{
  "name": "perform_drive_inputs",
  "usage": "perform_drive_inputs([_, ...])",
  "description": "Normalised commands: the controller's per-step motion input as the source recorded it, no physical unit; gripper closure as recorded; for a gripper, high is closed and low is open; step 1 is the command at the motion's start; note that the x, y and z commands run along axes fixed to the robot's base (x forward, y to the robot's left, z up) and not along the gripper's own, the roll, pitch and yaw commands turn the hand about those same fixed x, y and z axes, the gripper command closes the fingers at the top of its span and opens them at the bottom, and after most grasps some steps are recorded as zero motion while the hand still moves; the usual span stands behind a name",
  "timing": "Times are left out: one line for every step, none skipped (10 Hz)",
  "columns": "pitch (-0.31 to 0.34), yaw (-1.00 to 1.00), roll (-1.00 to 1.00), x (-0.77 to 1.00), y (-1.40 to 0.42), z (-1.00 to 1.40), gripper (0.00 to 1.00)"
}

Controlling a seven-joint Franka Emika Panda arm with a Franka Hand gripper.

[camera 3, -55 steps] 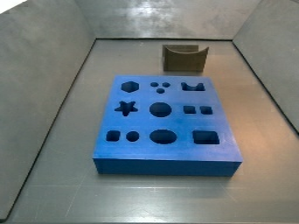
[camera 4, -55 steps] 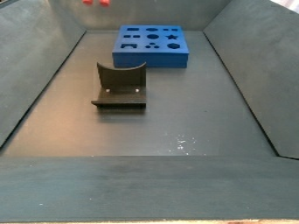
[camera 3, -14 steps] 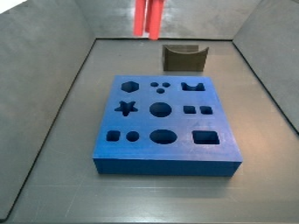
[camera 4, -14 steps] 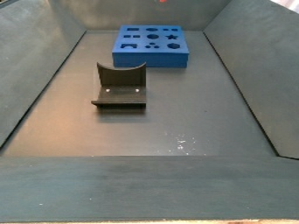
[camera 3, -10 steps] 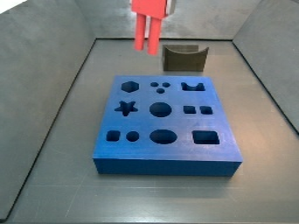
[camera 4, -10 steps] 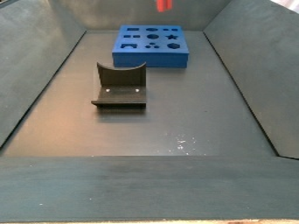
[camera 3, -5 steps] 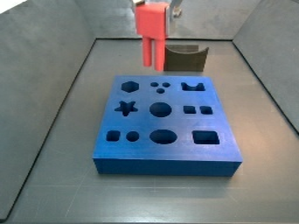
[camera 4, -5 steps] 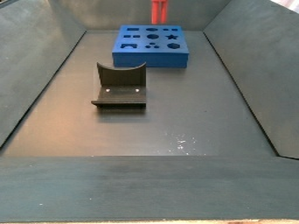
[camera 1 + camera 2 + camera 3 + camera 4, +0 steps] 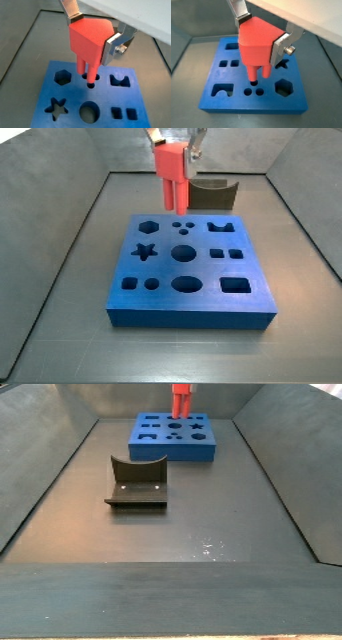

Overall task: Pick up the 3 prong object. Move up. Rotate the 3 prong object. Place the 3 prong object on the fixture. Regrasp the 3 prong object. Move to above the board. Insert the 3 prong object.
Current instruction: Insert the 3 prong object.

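My gripper (image 9: 93, 31) is shut on the red-orange 3 prong object (image 9: 85, 44), which hangs upright with its prongs pointing down. The silver fingers (image 9: 282, 48) clamp the block's two sides. The prong tips hover just above the small round holes near the back edge of the blue board (image 9: 236, 101), and no contact shows. In one side view the 3 prong object (image 9: 173, 176) (image 9: 178, 399) stands over the far part of the board (image 9: 201, 300) (image 9: 150, 450). The dark fixture (image 9: 211, 195) (image 9: 136, 484) stands empty on the floor, apart from the board.
Grey sloping walls (image 9: 60, 228) enclose the bin floor (image 9: 187, 534). The board carries star (image 9: 144, 252), hexagon (image 9: 147, 226), round and square cut-outs. The fixture sits between the board and a wall in a side view.
The gripper has come down with the 3 prong object from high above the bin until its prongs are close over the board's back holes.
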Motion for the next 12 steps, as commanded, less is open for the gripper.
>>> perform_drive_inputs([0.214,-0.66,0.03,0.0,0.04,-0.21,1.0])
perform_drive_inputs([0.151,-0.64,0.03,0.01,0.05,-0.21,1.0])
perform_drive_inputs([0.146,-0.66,0.0,0.09,0.17,-0.19,1.0])
perform_drive_inputs([0.18,-0.71,0.0,0.13,0.23,-0.18,1.0])
perform_drive_inputs([0.206,-0.67,0.03,0.19,0.29,-0.22,1.0])
perform_drive_inputs([0.334,-0.34,0.06,0.25,0.28,-0.13,1.0])
perform_drive_inputs([0.171,0.0,-0.04,0.18,0.09,-0.02,1.0])
perform_drive_inputs([0.137,-0.07,0.03,0.32,0.0,-0.22,1.0])
perform_drive_inputs([0.0,-0.11,0.1,0.29,-0.09,-0.38,1.0])
perform_drive_inputs([-0.029,-0.09,0.01,0.21,-0.05,-0.32,1.0])
perform_drive_inputs([-0.094,0.0,-0.02,0.0,0.0,-0.02,1.0])
perform_drive_inputs([0.0,0.0,0.0,0.0,-0.02,-0.03,1.0])
